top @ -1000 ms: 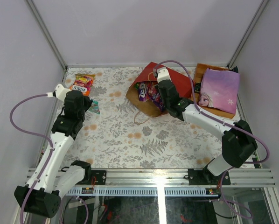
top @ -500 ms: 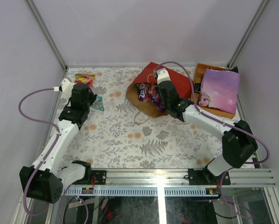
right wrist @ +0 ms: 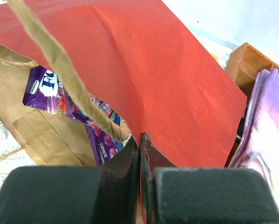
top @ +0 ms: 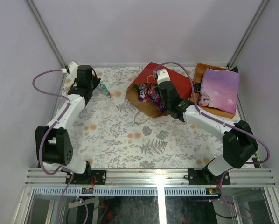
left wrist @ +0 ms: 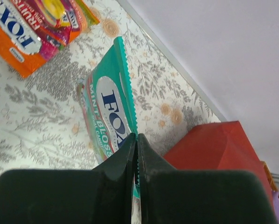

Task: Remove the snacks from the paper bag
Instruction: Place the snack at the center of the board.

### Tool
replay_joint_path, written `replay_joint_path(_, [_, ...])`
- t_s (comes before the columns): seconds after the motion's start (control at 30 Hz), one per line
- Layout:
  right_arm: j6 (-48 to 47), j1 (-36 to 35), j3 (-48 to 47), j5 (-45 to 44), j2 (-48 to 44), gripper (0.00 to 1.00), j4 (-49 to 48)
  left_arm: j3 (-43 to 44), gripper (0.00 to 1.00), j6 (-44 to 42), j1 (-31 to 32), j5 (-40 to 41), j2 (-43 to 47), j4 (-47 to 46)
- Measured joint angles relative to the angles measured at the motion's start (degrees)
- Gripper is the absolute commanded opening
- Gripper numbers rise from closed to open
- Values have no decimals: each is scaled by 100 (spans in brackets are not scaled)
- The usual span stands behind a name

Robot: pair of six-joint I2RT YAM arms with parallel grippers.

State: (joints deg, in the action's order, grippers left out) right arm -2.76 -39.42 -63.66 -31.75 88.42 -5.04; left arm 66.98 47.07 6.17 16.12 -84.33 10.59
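The right hand (right wrist: pixel 139 140) pinches the red edge of the paper bag (right wrist: pixel 177 84), which lies on its side on the surface (top: pixel 130 135) with purple snacks (right wrist: pixel 46 88) inside. Farther off, the left hand (left wrist: pixel 136 140) pinches a green mint packet (left wrist: pixel 109 109) by its edge, near the orange packet (left wrist: pixel 23 32). I think the step is putting this packet down, so next the hand should let go and reach into the bag.

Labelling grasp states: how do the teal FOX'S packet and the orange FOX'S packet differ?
The teal packet is pinched at its edge by the left fingers; the orange packet lies loose on the table. Teal reads mint, orange reads fruits. Both are glossy FOX'S packets, outside the paper bag.
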Motion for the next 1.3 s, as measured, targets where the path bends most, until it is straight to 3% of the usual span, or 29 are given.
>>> replay_joint_path(0.27, [-44,0,20,98,0,0,-11,1102,0,181,-546,-509,-1532,-855])
replay_joint_path(0.4, [-52,2,52,125,0,0,-50,1438,0,793,-977,-1539,-2540,-1707])
replay_joint_path(0.5, [-52,2,118,144,0,0,-68,1078,0,1390,-1244,-2291,-3126,-2490])
replay_joint_path(0.63, [-50,2,166,151,0,0,-68,24,0,1860,-1414,-2612,-3287,-2911])
replay_joint_path(1.03, [-20,7,203,297,0,0,-85,-1508,0,2188,-1331,-1797,-2566,-3257])
replay_joint_path(1.3, [31,7,203,302,0,0,-79,-2627,0,3536,-1123,-566,-1967,-3521])
